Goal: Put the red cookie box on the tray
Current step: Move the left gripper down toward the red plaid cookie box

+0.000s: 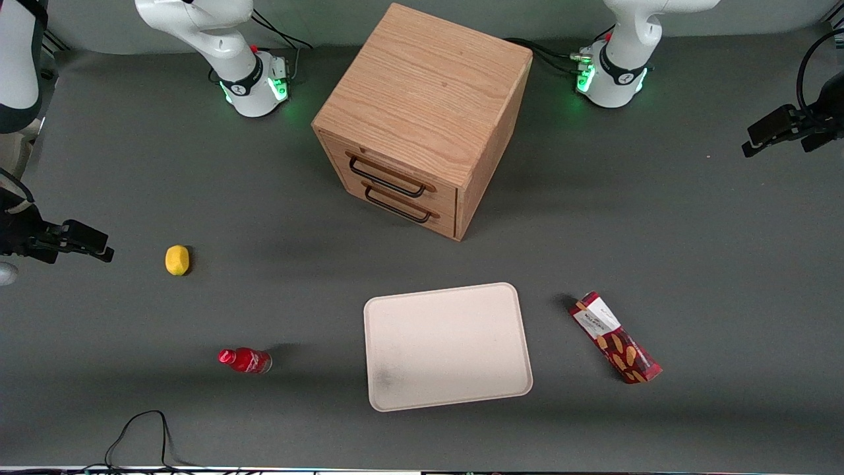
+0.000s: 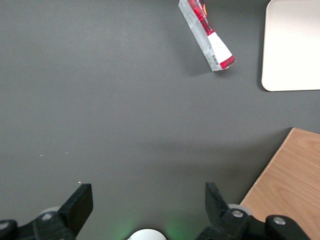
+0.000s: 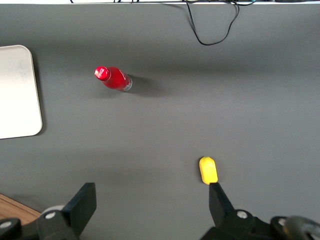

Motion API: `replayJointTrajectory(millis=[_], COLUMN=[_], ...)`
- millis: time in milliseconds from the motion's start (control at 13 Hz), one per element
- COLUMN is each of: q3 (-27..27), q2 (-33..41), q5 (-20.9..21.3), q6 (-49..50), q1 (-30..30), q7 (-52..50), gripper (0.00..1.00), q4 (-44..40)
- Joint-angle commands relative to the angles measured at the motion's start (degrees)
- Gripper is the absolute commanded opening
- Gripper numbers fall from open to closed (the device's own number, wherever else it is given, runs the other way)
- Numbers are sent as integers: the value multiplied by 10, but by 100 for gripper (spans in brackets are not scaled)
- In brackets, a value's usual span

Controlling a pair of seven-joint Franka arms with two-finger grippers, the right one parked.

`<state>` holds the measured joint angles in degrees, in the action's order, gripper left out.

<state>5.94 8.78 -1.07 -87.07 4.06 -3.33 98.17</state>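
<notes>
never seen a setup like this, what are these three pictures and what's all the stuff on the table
These are two robot arms bolted to a grey table. One picture looks down at them from the front; the other two come from cameras on each arm's wrist. The working arm's tool hangs open and empty above the table, at its own end. On the table lie a wooden drawer cabinet, a cream tray, a red cookie box beside the tray and apart from it, a small red bottle and a yellow lemon-like object. Nothing is held yet.
</notes>
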Motion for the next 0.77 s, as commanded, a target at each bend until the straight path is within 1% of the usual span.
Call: replayJointTrajectory(millis=[0,77,231,385,615,692], q3=[-8,-8,-8,-9,-23,-24], q2=[6,5,0,-21,-79,-107], q5=[10,13,43,47,35,14], q6=[0,-4,-14,-23,-114,-146], q1=[-6,-6,-5,3,21,32], q7=[12,12,17,17,7,-14], gripper=[100,100,100,100,100,100], q4=[10,11,9,8,5,-1])
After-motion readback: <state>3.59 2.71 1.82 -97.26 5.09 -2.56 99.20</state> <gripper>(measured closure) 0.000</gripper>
